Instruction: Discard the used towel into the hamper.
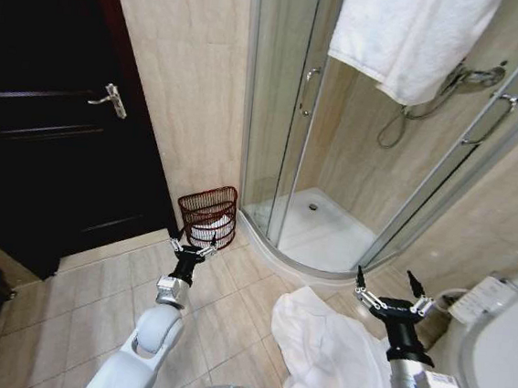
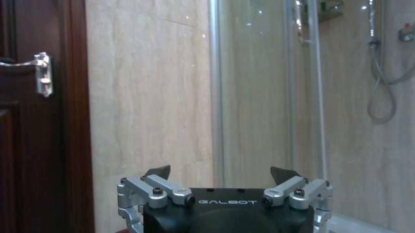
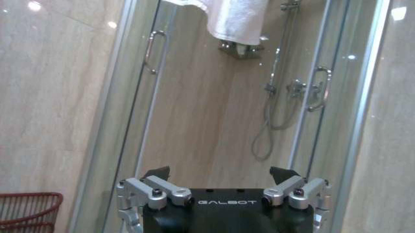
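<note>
**Over the bathroom floor: both claws spread wide, nothing held**

From the head view, your left gripper [image 1: 189, 248] hangs above the tiled floor [image 1: 93, 297] with its fingers spread wide and nothing between them. The hamper [image 1: 209, 215] stands just beyond it, against the beige wall at the corner of the shower enclosure [image 1: 276, 113], with something white inside. Your right gripper [image 1: 390, 294] is equally wide and bare, raised over the far edge of the crumpled white towel on the floor [image 1: 327, 347]; it does not touch the cloth. The towel lies between the two arms, nearer the right one, well apart from the hamper. A second white towel [image 1: 407, 34] hangs over the shower glass. Open tile runs from the left gripper to the dark door [image 1: 53, 138]; a toilet [image 1: 500, 355] crowds your right side.

Through the left wrist view, the left gripper [image 2: 220, 172] has its fingertips far apart, empty, facing the wall between the door with its handle [image 2: 40, 73] and the shower frame.

Through the right wrist view, the right gripper [image 3: 220, 172] is likewise wide and holding nothing, facing the shower door. The hamper's rim [image 3: 29, 196] shows at the picture's edge, well off to the side of the gripper.
</note>
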